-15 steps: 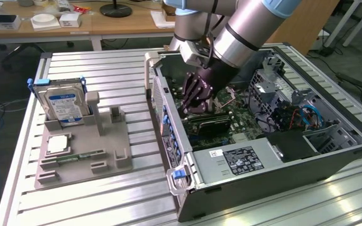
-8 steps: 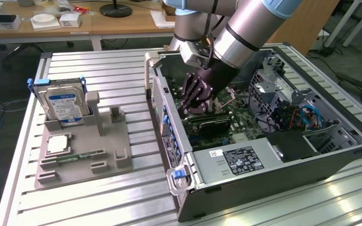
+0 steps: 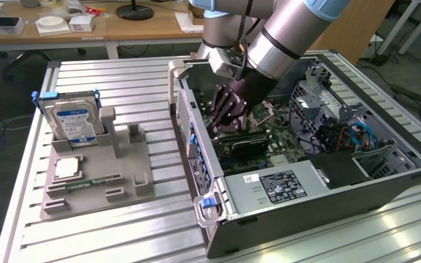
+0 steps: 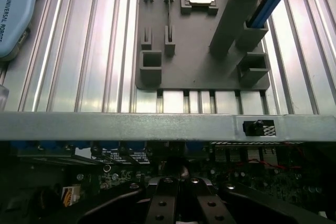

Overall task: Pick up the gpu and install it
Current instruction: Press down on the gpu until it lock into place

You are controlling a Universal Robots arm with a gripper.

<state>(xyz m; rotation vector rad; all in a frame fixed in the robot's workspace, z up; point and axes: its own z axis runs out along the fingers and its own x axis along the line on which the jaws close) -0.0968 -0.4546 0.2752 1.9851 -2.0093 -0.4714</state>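
The gpu (image 3: 249,145) is a black flat card standing low inside the open computer case (image 3: 309,197), over the green motherboard. My gripper (image 3: 229,127) reaches down into the case from above, its dark fingers closed together at the card's near end. In the wrist view the gripper (image 4: 178,195) is shut, its fingers (image 4: 160,203) meeting over the dark board. The card itself is hard to make out there.
On the exterior view's left a grey holder (image 3: 97,189) carries a blue-labelled hard drive (image 3: 75,121), a square chip (image 3: 68,167) and a green memory stick (image 3: 86,181). The case's metal side wall (image 4: 131,127) runs between the holder (image 4: 199,56) and the gripper. Cables and a drive cage crowd the case's far side.
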